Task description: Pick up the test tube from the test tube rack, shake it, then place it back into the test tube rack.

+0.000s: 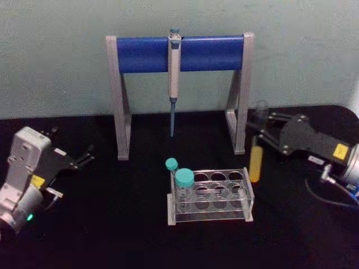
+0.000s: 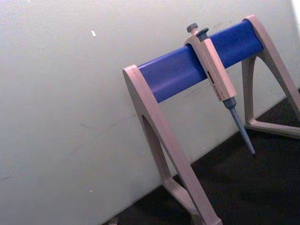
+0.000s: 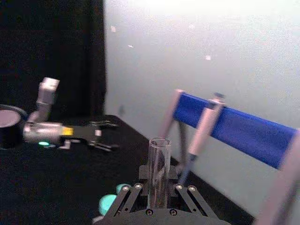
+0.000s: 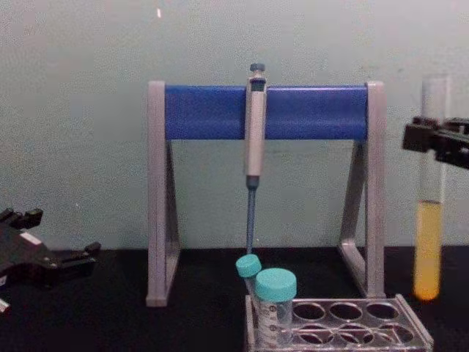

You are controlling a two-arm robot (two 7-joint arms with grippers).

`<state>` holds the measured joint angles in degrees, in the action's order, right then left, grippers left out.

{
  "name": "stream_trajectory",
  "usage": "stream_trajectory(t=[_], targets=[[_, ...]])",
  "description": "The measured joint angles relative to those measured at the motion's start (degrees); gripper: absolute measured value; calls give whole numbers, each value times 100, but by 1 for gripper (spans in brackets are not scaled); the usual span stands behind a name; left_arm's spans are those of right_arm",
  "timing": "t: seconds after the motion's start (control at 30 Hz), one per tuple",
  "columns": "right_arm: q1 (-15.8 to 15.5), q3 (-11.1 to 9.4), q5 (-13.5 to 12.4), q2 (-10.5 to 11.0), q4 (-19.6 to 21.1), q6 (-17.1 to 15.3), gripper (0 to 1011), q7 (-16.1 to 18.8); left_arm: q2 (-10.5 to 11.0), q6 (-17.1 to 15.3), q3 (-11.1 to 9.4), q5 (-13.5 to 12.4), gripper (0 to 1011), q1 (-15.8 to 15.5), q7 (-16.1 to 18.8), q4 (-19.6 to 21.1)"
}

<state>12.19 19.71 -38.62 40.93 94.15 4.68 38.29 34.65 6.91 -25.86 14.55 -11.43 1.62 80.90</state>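
The test tube [image 1: 255,161] hangs upright in the air just right of the test tube rack [image 1: 211,197], clear of its holes. It is a long clear glass tube with yellow-orange liquid in its lower part [image 4: 428,246]. My right gripper [image 1: 257,130] is shut on its upper part, also seen from the side [image 4: 434,141] and from the wrist, where the tube's open mouth [image 3: 159,174] rises between the fingers. The rack [image 4: 338,323] is low, clear plastic, with round holes. My left gripper [image 1: 76,147] rests open at the table's left, far from the rack.
Two teal-capped tubes [image 1: 184,179] stand at the rack's left end. Behind it is a grey-and-blue pipette stand [image 1: 179,53] with a pipette [image 1: 174,78] hanging from its bar. The black table ends at a pale wall close behind.
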Motion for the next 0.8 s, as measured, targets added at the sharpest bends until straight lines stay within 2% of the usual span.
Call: stream_trajectory(t=[0.03,0.2,0.4,0.53,0.63,0.8], targets=[[0,0,0,0,0,0,237,0,0,0,0,0,1001,0,0,0],[19,-148,215,-26,-6,-129,237,-460,0,0,0,0,1001,0,0,0],[266,-134,507,-285,-221,-303,237,-787,0,0,0,0,1001,0,0,0],[443,-92,554,-500,-409,-323,237,-797,0,0,0,0,1001,0,0,0],[626,-28,546,-699,-610,-292,237,-661,0,0,0,0,1001,0,0,0],[801,58,454,-867,-776,-249,237,-439,0,0,0,0,1001,0,0,0]])
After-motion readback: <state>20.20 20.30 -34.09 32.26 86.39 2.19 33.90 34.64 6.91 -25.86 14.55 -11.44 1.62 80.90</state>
